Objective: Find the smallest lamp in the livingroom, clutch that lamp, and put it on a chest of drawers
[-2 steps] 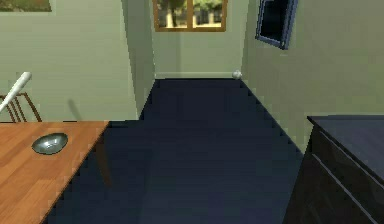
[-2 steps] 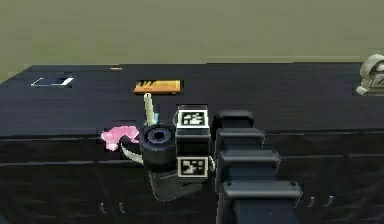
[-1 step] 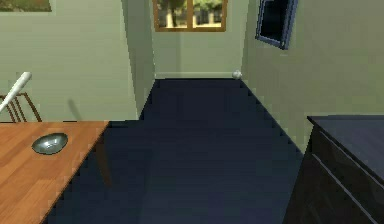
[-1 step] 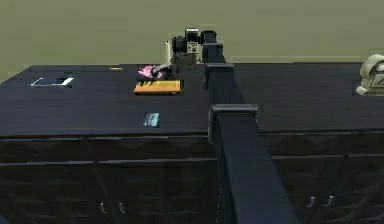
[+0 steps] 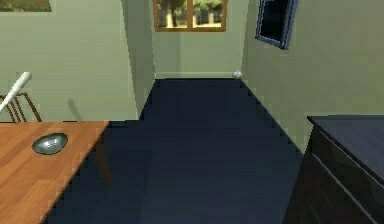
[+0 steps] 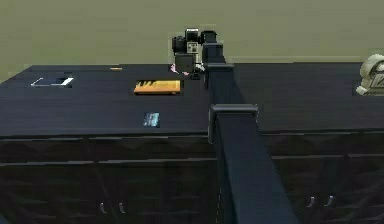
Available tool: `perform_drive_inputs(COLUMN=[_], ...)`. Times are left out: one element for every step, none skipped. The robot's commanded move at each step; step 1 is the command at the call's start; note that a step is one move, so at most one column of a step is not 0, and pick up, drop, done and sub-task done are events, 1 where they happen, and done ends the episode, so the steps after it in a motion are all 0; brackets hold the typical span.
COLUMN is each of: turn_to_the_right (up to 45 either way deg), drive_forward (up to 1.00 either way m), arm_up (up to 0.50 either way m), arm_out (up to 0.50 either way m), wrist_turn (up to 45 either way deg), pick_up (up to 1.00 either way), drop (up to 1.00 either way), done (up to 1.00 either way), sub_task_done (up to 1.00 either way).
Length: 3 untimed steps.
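- The fingers of the gripper point(image 6: 184, 66) are seen as thin dark shapes at the arm's far end, above the far part of a dark top. How they stand cannot be told.
- Whether anything is held cannot be told: a small red and white bit is seen right at the fingers, with the dark surface behind it.
- Two small white squares with black marks are seen just right of the gripper's dark body. The arm point(image 6: 235, 140) is seen as a dark square bar rising from the bottom edge.
- An orange flat thing point(image 6: 158, 87) lies on the top just left of the gripper.
- A small teal thing point(image 6: 151, 120) lies nearer the front edge, and a white and blue flat thing point(image 6: 52, 81) lies well apart at the arm side view's left.
- All of these are borne by the chest of drawers point(image 6: 290, 95), whose dark front is seen below.
- A pale rounded thing point(image 6: 372, 75) stands on the top at the arm side view's right edge; whether it is the lamp cannot be told.
- In the forward view the chest of drawers point(image 5: 350, 135) is seen at the lower right, on a dark blue floor point(image 5: 200, 140).
- A wooden table point(image 5: 30, 175) with a metal bowl point(image 5: 50, 143) on it is seen at the lower left, and a window point(image 5: 190, 14) on the far wall.
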Motion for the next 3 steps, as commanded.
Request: perform_drive_inputs(turn_to_the_right=[0.0, 0.0, 0.0], drive_forward=[0.0, 0.0, 0.0], arm_up=[-0.12, 0.0, 0.0], arm_out=[0.0, 0.0, -0.1], wrist_turn=[0.0, 0.0, 0.0], pick_up=[0.0, 0.0, 0.0], drop=[0.0, 1.0, 0.0], done=[0.0, 0.0, 0.0], sub_task_done=[0.0, 0.0, 0.0])
